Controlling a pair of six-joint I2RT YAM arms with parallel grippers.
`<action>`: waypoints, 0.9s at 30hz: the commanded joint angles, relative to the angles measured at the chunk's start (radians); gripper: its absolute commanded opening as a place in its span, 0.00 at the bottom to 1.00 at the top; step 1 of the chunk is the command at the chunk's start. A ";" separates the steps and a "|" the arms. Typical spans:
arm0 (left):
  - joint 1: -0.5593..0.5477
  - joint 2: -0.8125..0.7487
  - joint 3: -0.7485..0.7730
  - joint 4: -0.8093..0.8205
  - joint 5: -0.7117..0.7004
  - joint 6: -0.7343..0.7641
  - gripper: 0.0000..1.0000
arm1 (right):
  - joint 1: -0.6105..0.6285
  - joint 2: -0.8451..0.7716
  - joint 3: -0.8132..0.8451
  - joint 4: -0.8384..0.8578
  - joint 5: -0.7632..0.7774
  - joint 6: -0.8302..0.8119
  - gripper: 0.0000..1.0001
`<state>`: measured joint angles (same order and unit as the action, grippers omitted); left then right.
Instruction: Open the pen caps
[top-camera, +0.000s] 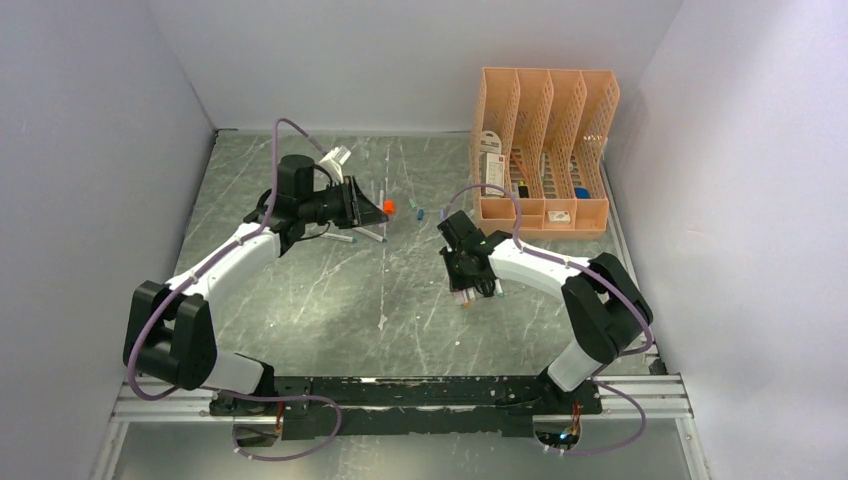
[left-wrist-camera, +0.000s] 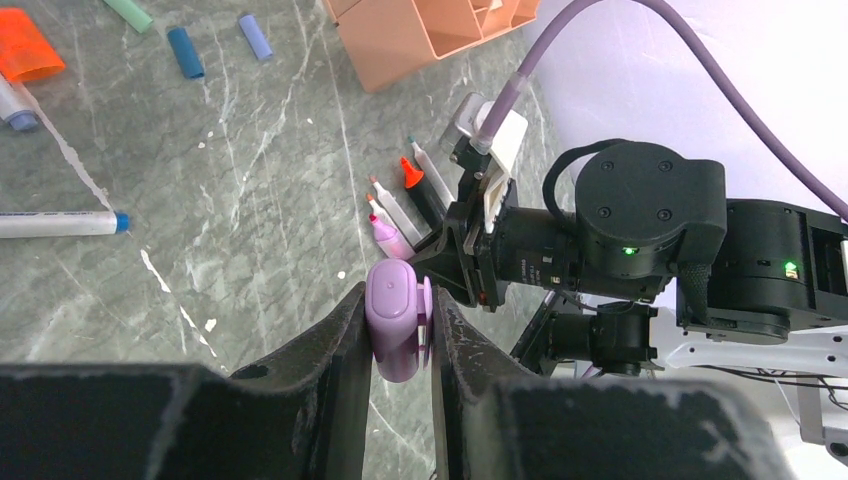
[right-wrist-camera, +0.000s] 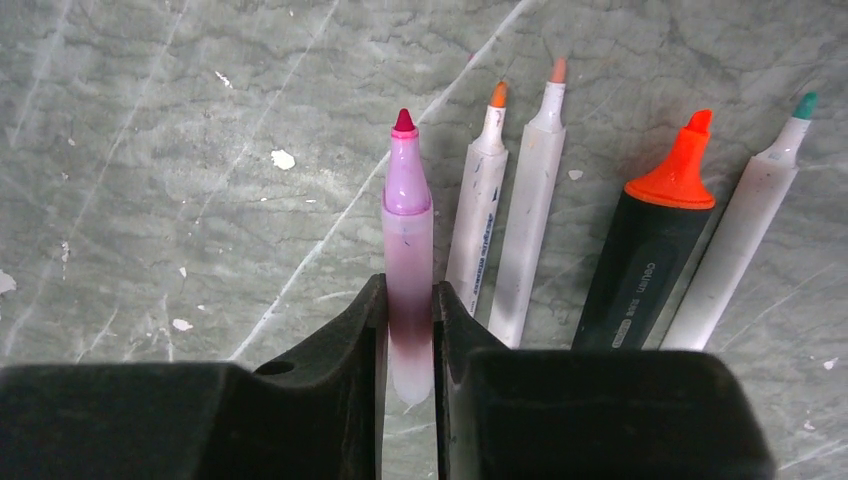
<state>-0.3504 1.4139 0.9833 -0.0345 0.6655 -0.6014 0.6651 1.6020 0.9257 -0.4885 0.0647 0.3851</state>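
My left gripper (left-wrist-camera: 400, 298) is shut on a lilac pen cap (left-wrist-camera: 392, 335), held above the table and apart from its pen. My right gripper (right-wrist-camera: 410, 288) is shut on the barrel of an uncapped pink pen (right-wrist-camera: 407, 190), whose red tip points away from me. Beside it lie uncapped pens: two white ones with orange tips (right-wrist-camera: 478, 210), a stubby black one with an orange tip (right-wrist-camera: 650, 250) and a white one with a green tip (right-wrist-camera: 745, 240). Loose caps lie on the table: orange (left-wrist-camera: 25, 45), green (left-wrist-camera: 128, 12), blue (left-wrist-camera: 185, 52) and pale blue (left-wrist-camera: 255, 35). In the top view the left gripper (top-camera: 372, 212) and right gripper (top-camera: 465, 285) are apart.
A peach mesh file organiser (top-camera: 545, 150) stands at the back right. A white pen with a blue end (left-wrist-camera: 60, 223) lies near the left gripper, and more pens (top-camera: 350, 238) lie below it in the top view. White walls close in the table on three sides.
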 joint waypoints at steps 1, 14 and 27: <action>-0.004 0.011 -0.010 0.021 0.005 0.008 0.20 | 0.008 0.011 0.024 0.021 0.049 0.010 0.18; -0.004 0.016 -0.023 0.042 0.007 -0.007 0.20 | 0.008 -0.009 0.019 0.019 0.058 0.018 0.31; -0.010 0.079 -0.003 0.048 0.009 -0.004 0.20 | 0.007 -0.131 0.106 -0.050 0.031 0.008 0.49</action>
<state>-0.3508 1.4605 0.9653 -0.0051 0.6659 -0.6094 0.6689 1.5318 0.9833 -0.5240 0.0998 0.3954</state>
